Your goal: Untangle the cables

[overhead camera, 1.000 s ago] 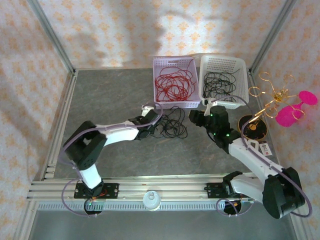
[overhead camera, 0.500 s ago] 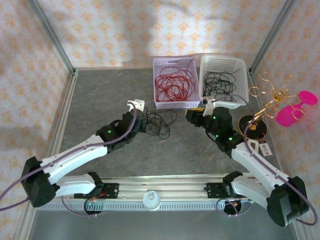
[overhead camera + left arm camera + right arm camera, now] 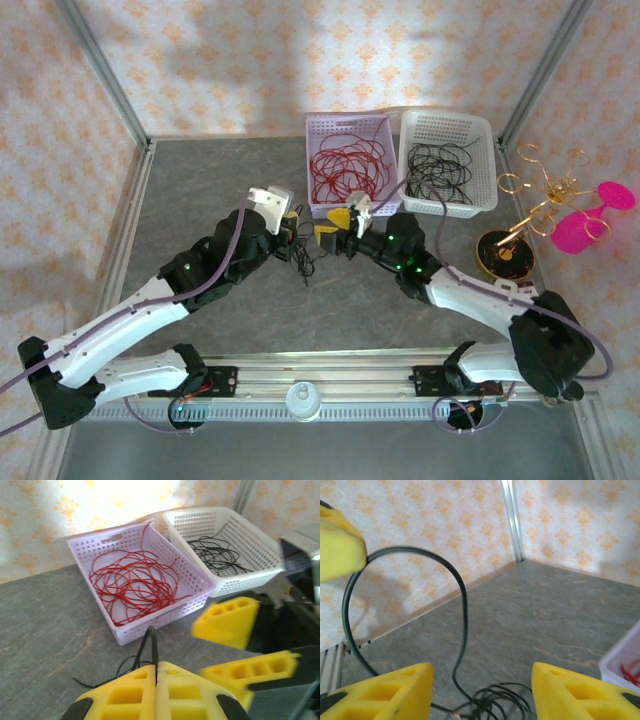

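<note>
Just on the near side of the lilac basket point(image 3: 345, 209), both grippers meet high over the grey desk point(image 3: 200, 190). The left gripper point(image 3: 293, 225) sits off the basket's near left corner with its yellow fingers pressed together. They pinch a black cable point(image 3: 151, 640) that stands up from between the pads, and the rest of that cable hangs down to a small loose bunch on the desk in front of the basket. The right gripper point(image 3: 334, 225) faces it from before the basket's near wall, its fingers spread well apart. In the right wrist view the cable arcs in a tall loop and drops through the gap between those spread fingers, touching neither as far as can be seen. Inside the basket lie looped red cables point(image 3: 345, 170). Just to its right, side by side with it, stands a white basket point(image 3: 447, 208) holding black cables point(image 3: 440, 168). Further right of the lilac basket, gold wire loops point(image 3: 545, 195) rise from a round base next to a pink piece point(image 3: 585, 225).
</note>
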`<move>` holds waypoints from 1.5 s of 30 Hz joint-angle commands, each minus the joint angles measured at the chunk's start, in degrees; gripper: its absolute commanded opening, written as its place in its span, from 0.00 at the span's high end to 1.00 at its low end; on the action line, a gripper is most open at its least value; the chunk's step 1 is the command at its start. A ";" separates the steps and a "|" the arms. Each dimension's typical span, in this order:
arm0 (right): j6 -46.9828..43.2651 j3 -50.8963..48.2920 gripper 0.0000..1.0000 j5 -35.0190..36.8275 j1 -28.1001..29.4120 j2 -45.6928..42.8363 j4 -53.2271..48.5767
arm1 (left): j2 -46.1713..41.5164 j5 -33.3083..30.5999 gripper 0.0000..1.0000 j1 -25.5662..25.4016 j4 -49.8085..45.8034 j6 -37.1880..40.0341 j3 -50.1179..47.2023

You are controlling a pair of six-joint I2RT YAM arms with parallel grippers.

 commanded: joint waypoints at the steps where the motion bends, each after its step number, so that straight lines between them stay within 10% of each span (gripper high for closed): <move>1: -0.56 4.41 0.46 0.35 3.67 3.24 8.30 | -1.28 3.42 1.00 -0.68 1.25 1.26 2.15; 19: 10.15 12.36 0.56 12.72 5.68 20.53 12.08 | -5.47 5.78 1.00 -3.72 0.73 1.56 6.88; 23: 11.95 11.11 0.59 14.84 5.91 20.20 13.23 | -5.91 -2.66 1.00 -3.69 -0.44 -1.34 5.24; 26: 11.81 12.19 0.60 18.10 5.91 18.79 5.93 | -6.38 -14.94 0.75 -2.51 -3.26 -10.38 1.52; 29: 11.28 12.40 0.58 18.77 5.91 17.18 -0.58 | -6.61 -14.51 0.55 3.47 -8.19 -19.46 -2.67; 45: 11.37 1.08 0.57 21.37 5.91 5.71 -4.71 | 14.84 4.13 0.41 37.06 2.54 -18.49 -17.34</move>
